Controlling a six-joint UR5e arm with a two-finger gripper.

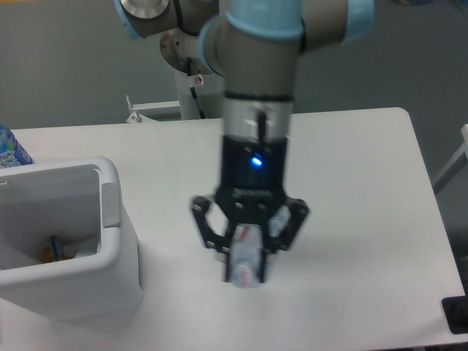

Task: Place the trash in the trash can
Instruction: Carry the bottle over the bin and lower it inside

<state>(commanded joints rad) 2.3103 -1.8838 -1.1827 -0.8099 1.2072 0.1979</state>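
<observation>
The claw (247, 257) grips the bottle (244, 259) above the table (365, 183), right of the trash can (110, 212).

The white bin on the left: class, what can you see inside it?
Inside the bin lie a small yellow-and-blue item and something pale. The near wall hides the rest of the floor.

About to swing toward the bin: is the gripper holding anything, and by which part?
Yes, the gripper holds the plastic bottle, clamped near one end, one end poking out below.

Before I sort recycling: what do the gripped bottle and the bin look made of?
Bottle: likely thin clear plastic, see-through, with a pinkish label.
Trash can: apparently smooth white moulded plastic, with a thick rounded rim and faint sheen.
</observation>
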